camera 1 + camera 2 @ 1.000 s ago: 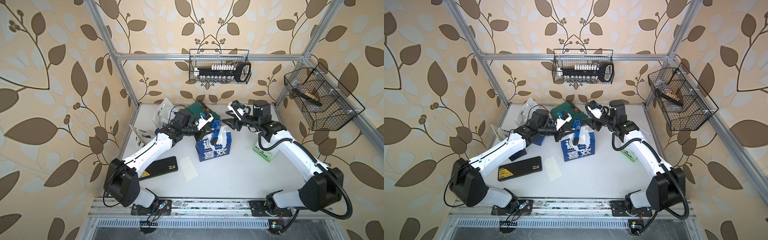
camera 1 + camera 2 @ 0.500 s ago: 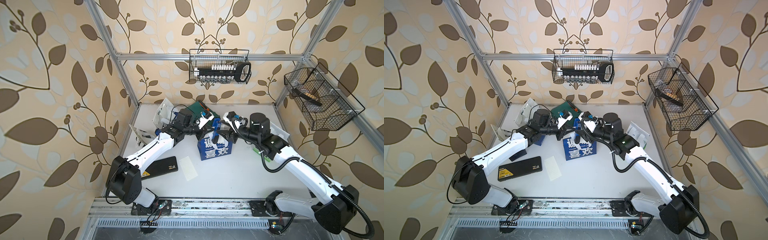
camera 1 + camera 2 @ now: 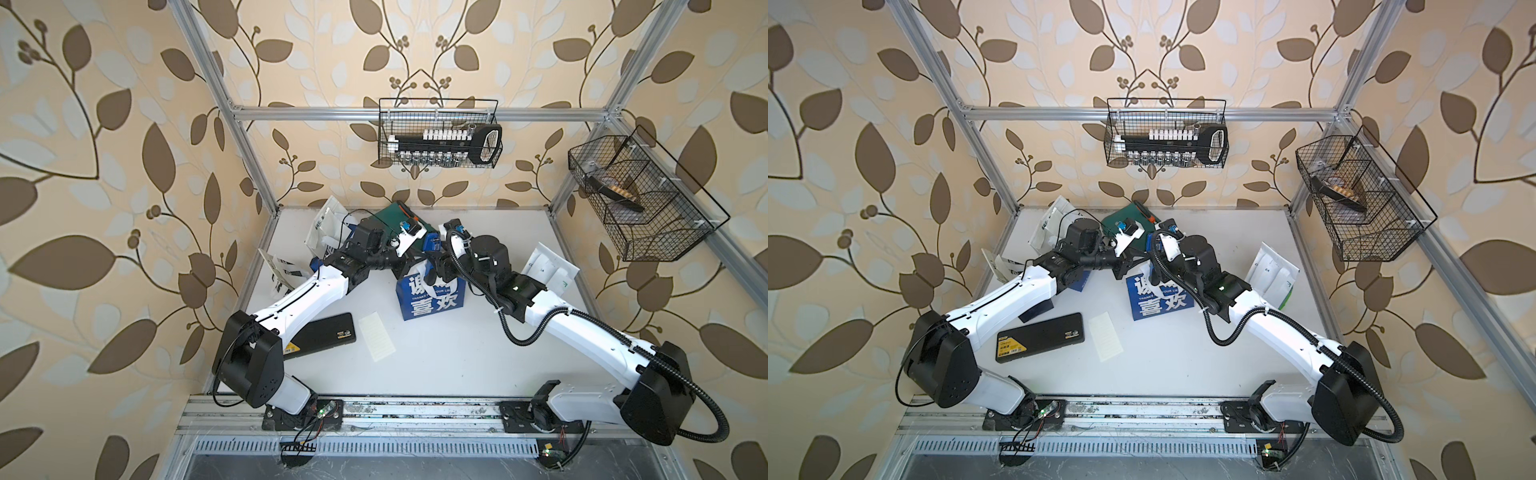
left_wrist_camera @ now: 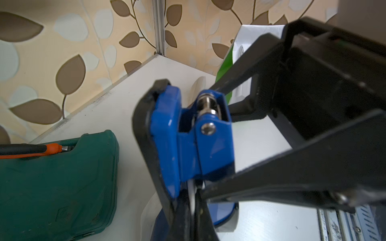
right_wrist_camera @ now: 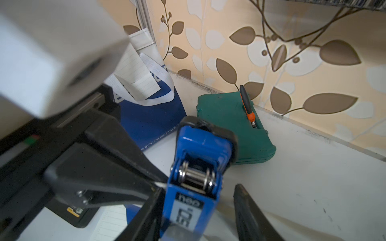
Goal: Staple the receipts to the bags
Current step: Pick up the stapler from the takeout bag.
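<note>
Receipt [image 4: 191, 199] sits pinched in the left gripper's [image 4: 191, 217] closed jaws at the blue bag's [image 3: 432, 299] rim, mid-surface toward the back edge. Now the right gripper [image 5: 198, 188] straddles the stapler [image 5: 196, 158], jaws apart; it should squeeze squarely, steadily, without tipping the bag.

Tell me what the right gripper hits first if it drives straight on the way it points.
The blue stapler, sitting between the right gripper's open jaws; past it, probably the green case.

Two arms, claws nose to nose
The left arm [image 3: 303, 295] and right arm [image 3: 582, 328] stretch inward. The left claw [image 4: 193, 200] is pinched tight; the right claw [image 5: 198, 186] is spread apart.
</note>
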Tool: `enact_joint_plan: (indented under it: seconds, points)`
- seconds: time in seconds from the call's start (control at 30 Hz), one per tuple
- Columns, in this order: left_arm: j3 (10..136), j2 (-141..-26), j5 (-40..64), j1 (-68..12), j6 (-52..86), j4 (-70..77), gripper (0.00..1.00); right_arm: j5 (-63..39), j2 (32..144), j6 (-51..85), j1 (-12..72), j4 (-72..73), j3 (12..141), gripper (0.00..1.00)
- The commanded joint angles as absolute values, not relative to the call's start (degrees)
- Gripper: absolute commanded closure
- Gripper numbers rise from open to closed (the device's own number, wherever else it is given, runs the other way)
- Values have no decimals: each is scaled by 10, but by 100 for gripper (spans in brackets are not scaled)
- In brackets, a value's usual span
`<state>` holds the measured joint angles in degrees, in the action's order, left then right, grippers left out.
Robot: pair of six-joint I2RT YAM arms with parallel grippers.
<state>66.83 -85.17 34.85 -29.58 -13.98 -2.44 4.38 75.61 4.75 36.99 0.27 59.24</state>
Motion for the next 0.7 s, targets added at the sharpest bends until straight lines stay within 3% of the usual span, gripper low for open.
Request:
enact_joint_plan:
  seconds: [0.0,0.1,0.13,0.23,0.47,0.67]
  points:
    - [675,-838,383,-304,-135,35,100,73,767,65,371,12,611,63]
    - [673,-835,378,-304,-140,29,100,87,763,66,364,9,620,86]
    - [671,-834,376,-304,-142,27,100,88,761,66,356,6,623,89]
    - [666,-831,367,-304,-152,16,100,71,753,80,317,-2,637,90]
    - [648,-830,346,-304,-161,4,100,-122,730,144,187,-1,672,92]
    - [639,-830,333,-304,-158,6,100,-140,720,166,152,-31,712,91]
